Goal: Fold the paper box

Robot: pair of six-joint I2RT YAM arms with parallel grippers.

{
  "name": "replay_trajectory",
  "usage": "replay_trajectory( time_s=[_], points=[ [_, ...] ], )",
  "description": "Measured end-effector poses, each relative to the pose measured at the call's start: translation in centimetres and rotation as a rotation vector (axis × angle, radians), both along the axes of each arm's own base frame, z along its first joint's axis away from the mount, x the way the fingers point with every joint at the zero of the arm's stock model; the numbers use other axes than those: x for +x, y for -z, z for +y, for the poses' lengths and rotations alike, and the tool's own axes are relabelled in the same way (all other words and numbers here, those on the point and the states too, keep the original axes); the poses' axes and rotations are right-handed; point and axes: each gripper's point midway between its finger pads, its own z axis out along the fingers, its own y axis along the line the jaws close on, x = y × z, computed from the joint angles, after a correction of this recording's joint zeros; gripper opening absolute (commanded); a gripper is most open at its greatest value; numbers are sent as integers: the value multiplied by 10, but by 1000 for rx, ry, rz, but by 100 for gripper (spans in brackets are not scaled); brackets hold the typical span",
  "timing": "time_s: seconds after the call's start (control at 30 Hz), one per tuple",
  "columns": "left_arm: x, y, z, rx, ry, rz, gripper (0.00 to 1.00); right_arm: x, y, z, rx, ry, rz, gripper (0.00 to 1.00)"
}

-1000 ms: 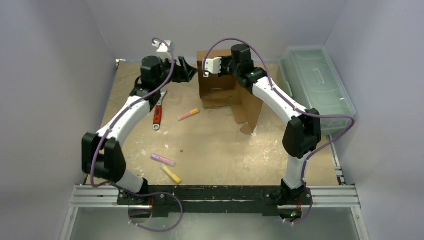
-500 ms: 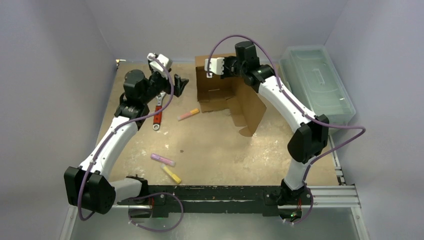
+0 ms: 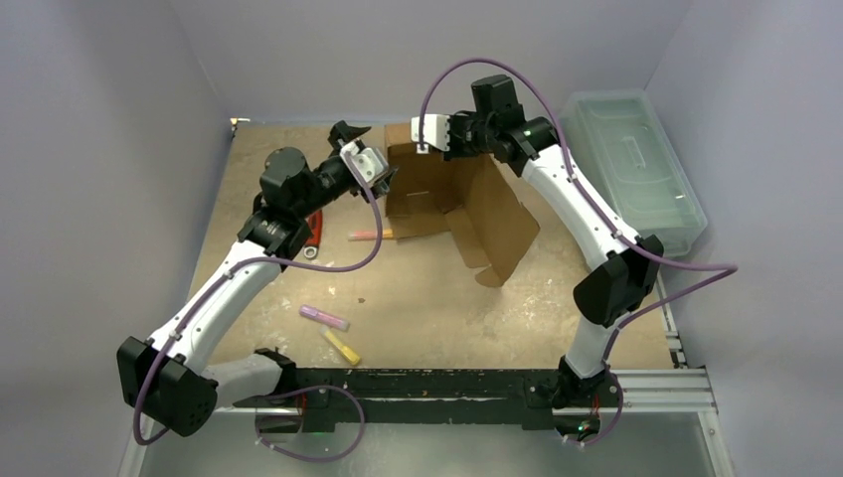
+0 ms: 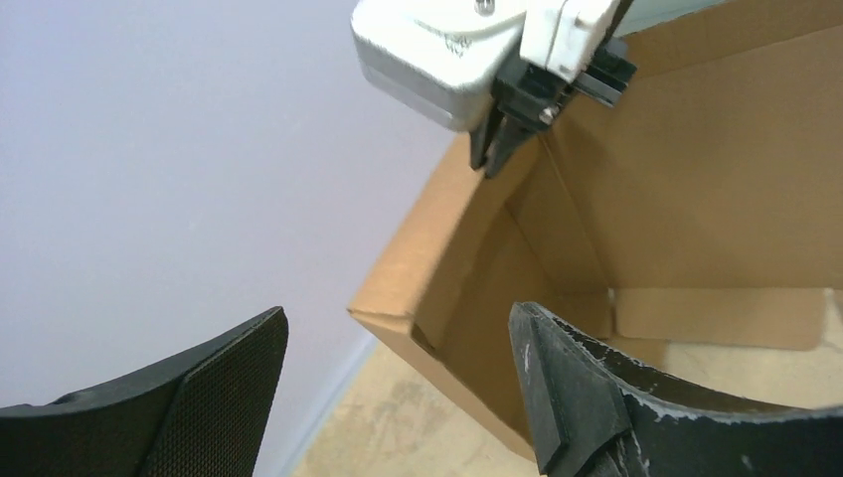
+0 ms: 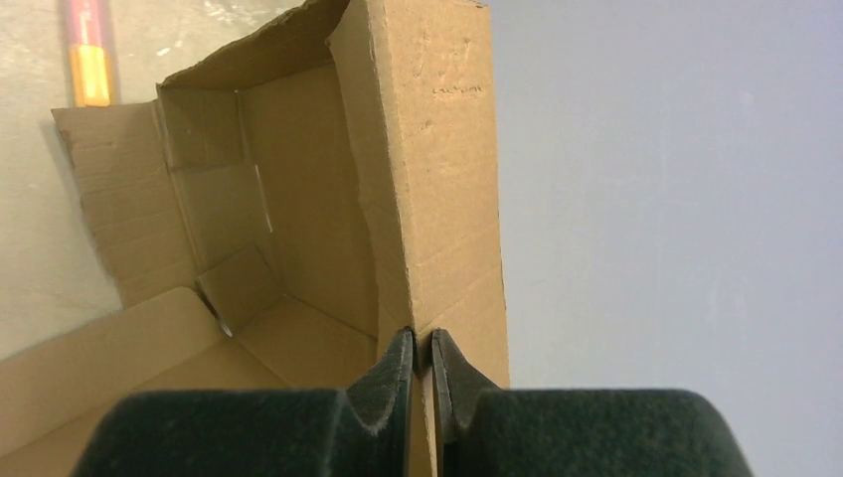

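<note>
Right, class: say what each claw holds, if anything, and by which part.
The right claw pinches the box by the edge of an upright wall. The left claw is open at a corner of the box and holds nothing.

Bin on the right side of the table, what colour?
The bin is translucent pale green, which shows best in the top view.

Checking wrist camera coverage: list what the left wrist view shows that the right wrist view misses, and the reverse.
Left wrist only: the open left gripper framing a box corner. Right wrist only: a marker lying on the table. Both: the box, the right gripper pinching its wall edge, and the lilac wall.
</note>
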Motion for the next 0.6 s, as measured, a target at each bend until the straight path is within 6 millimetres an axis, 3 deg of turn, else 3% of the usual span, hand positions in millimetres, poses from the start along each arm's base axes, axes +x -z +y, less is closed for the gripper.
replay_trajectory(
  time_s=[0.1, 0.2, 0.6],
  points=[
    [2, -6, -5, 41, 13, -54, 78, -7, 7, -2, -16, -7, 40, 0],
    [6, 1, -19, 93, 42, -78, 76, -11, 12, -3, -22, -13, 64, 0],
    [39, 76, -54, 371, 50, -59, 58, -9, 14, -1, -12, -5, 81, 0]
  ],
)
